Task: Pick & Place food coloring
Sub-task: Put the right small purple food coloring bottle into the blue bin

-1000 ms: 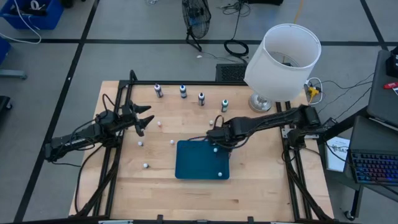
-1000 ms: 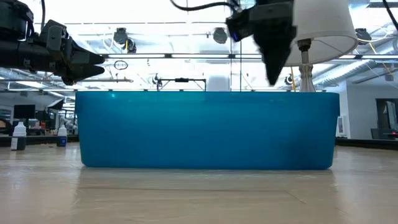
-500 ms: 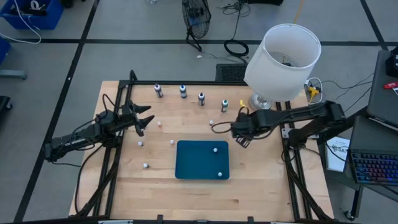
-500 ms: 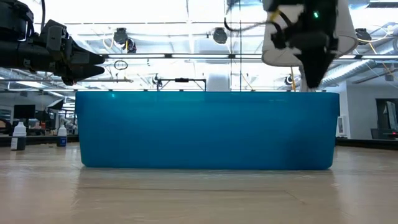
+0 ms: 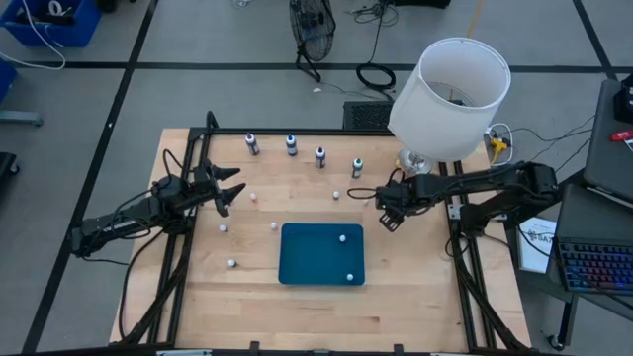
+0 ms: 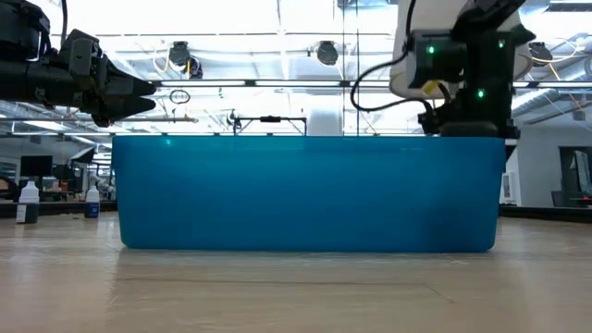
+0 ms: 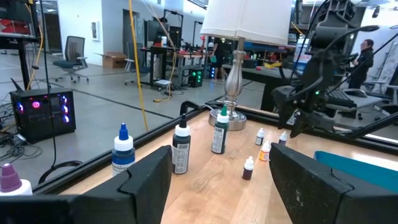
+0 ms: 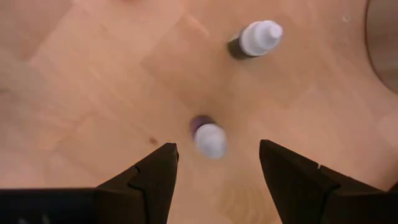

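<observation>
Two tiny food coloring bottles with dark bodies and whitish caps stand on the wood in the right wrist view, one [image 8: 209, 138] below and between the fingers, the other [image 8: 257, 37] farther off. My right gripper [image 8: 217, 150] hangs open above the nearer one, pointing down, just beyond the far right corner of the blue tray [image 5: 307, 259]. Two more tiny bottles [image 5: 343, 237] [image 5: 349, 278] stand inside the tray. My left gripper [image 5: 227, 190] waits open and level at the table's left.
A lamp with a white shade [image 5: 451, 97] stands at the far right, close behind my right arm. Several larger bottles [image 5: 291, 145] line the far edge. Loose tiny bottles [image 5: 231, 263] dot the wood left of the tray. In the low view the tray's wall [image 6: 305, 194] hides the table behind it.
My right gripper has gone from above the tray's far side toward the table's right and far edges, sinking lower and rolling a little. The tiny bottle it stood over still stands in the tray.
</observation>
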Tool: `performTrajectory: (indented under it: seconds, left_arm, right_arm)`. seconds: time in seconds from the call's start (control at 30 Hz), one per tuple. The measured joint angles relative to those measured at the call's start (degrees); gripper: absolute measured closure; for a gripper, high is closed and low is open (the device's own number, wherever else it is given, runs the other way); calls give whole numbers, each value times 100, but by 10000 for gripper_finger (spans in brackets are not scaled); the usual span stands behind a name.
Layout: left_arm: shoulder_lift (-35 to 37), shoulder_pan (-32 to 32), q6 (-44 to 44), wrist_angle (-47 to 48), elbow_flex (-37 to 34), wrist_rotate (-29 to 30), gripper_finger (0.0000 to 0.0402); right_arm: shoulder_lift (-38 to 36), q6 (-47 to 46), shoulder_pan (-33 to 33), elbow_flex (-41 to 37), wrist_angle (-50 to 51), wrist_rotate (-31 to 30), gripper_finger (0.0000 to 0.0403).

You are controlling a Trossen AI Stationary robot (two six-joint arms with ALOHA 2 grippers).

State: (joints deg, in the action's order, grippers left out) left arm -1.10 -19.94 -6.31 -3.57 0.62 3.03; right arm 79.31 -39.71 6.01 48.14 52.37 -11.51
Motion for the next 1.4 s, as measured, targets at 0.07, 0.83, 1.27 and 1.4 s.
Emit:
performTrajectory:
  seconds: [0.07,0.83,1.27,1.4]
  left_arm:
    - [0,-1,-1,0,-1,-1,133]
    - [0,-2,-3,-1,-2,0,133]
    - [0,0,-4,0,-2,0,133]
    - [0,-1,-2,0,-2,0,133]
  right_arm:
    - [-2,32,81,-85,-91,8,192]
    - [-4,187,300,-241,-502,282,224]
    - [-2,167,300,-241,-388,282,300]
    - [-2,190,300,-241,-336,278,336]
